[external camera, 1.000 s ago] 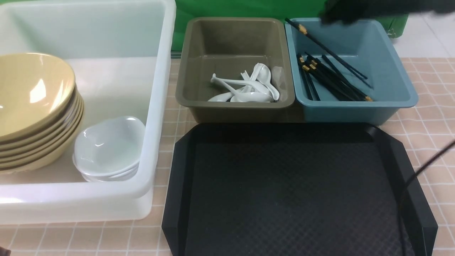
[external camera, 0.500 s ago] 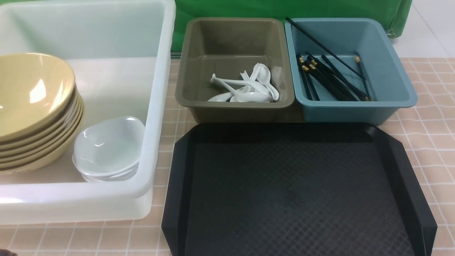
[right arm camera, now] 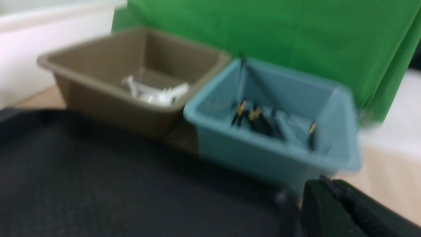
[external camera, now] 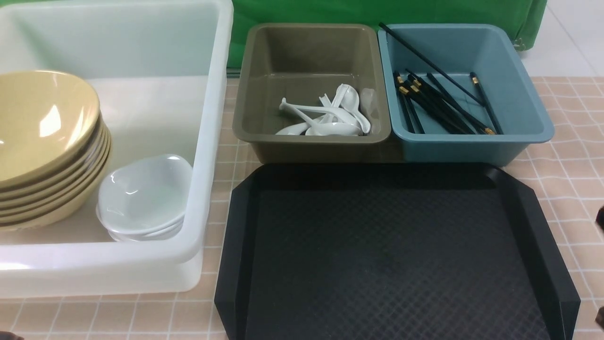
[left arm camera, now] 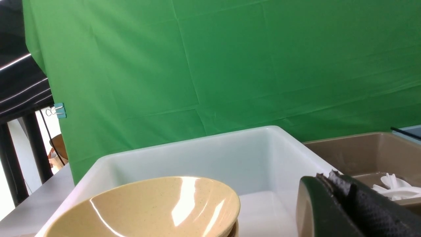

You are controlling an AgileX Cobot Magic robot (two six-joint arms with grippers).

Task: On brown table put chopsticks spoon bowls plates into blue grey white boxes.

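A stack of yellow bowls point(external camera: 42, 123) and a stack of white plates point(external camera: 146, 193) sit inside the white box point(external camera: 207, 141) at the left. Several white spoons point(external camera: 330, 118) lie in the grey box point(external camera: 311, 139). Black chopsticks point(external camera: 439, 104) lie in the blue box point(external camera: 519, 85), one of them leaning on its far left corner. My left gripper point(left arm camera: 325, 177) is shut and empty, raised beside the white box. My right gripper point(right arm camera: 324, 181) is shut and empty, near the front right of the blue box point(right arm camera: 263, 158); that view is blurred.
A black tray point(external camera: 387, 255) with cut corners lies on the brown table point(external camera: 566, 156) in front of the grey and blue boxes. A green cloth hangs behind the boxes. A dark sliver of my right arm point(external camera: 600, 218) shows at the right edge.
My right arm has left its place above the blue box and dropped out to the right edge. A chopstick has fallen into the blue box and settled near its right side.
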